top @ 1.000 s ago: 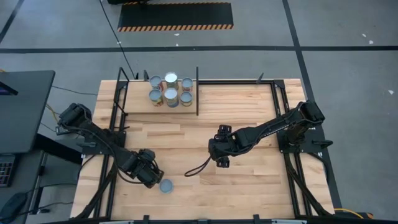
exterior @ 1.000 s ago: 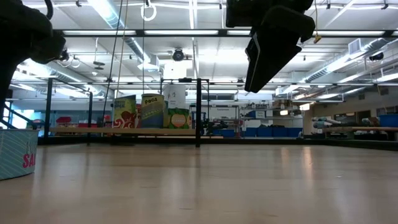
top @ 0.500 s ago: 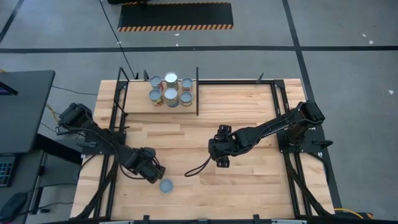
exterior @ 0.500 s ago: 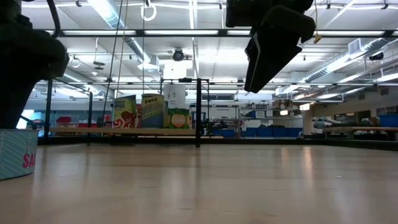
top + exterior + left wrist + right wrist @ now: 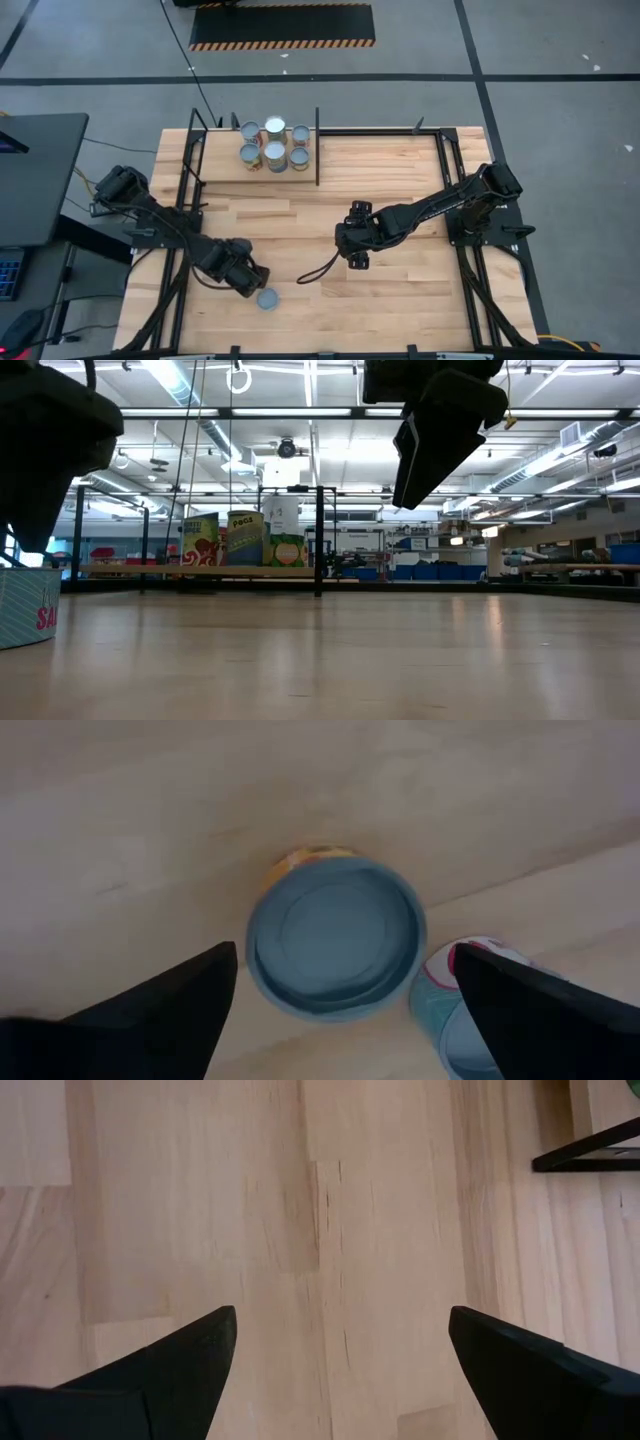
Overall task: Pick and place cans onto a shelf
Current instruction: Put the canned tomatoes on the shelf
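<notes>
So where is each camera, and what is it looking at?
High view: above, straight down on the plank table; both dark arms show, six tins on the small pale wood shelf.
Low view: at tabletop height, facing the room; arms hang from above.
Left wrist view: over a round blue-topped tin, left gripper jaws open around it.
Right wrist view: over bare planks, right gripper jaws open.
Shared: that tin also shows from above; the shelf shows in the low view too.

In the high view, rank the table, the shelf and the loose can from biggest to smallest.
Largest: table.
Next: shelf.
Smallest: loose can.
The differences are plain, so nearness to the camera does not change the order.
</notes>
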You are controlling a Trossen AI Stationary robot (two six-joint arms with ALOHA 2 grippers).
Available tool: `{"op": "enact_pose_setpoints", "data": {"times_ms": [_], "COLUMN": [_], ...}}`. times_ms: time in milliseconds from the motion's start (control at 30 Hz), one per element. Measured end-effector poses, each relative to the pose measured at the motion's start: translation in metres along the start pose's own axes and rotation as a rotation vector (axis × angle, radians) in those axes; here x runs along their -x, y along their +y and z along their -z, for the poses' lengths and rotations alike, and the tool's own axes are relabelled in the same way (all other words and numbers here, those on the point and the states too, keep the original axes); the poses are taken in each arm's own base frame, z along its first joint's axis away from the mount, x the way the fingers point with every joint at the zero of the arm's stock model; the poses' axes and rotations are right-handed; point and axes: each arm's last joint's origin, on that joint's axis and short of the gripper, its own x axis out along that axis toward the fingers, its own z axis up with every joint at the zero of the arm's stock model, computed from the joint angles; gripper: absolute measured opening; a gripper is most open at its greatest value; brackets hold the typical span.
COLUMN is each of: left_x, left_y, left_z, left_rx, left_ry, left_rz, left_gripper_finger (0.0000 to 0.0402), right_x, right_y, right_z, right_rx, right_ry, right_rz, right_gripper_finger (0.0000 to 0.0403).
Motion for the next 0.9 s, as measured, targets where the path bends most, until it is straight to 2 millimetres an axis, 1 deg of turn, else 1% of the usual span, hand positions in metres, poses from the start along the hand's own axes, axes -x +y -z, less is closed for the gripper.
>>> {"op": "enact_pose_setpoints", "data": {"times_ms": [167,333,433,633,733,900], "left_x": [-0.003,-0.007,-0.008,-0.023,-0.03,-0.03], "left_y": [0.004,0.002,0.002,-0.002,-0.006,-0.008], "left_z": [-0.001,0.0,0.0,0.003,0.003,-0.004], "left_rx": [0.043,0.067,0.083,0.094,0.073,-0.004], "left_ry": [-0.014,0.007,0.013,0.021,0.026,0.015], "left_rz": [-0.011,0.031,0.022,0.001,0.016,0.016], "left_gripper_finger": [0.0378,0.0378,0.0378,0.0378,0.0378,0.0376], "right_x": [0.0,0.0,0.0,0.0,0.0,0.0], "right_y": [0.0,0.0,0.0,0.0,0.0,0.0], "right_z": [0.0,0.0,0.0,0.0,0.0,0.0], "right_rx": [0.0,0.003,0.003,0.021,0.023,0.022], "right_ry": [0.0,0.001,0.001,0.002,0.002,0.001], "right_rz": [0.0,0.0,0.0,0.0,0.001,0.001], "right_gripper_finger": [0.0374,0.0374,0.0374,0.0374,0.0374,0.0374]}}
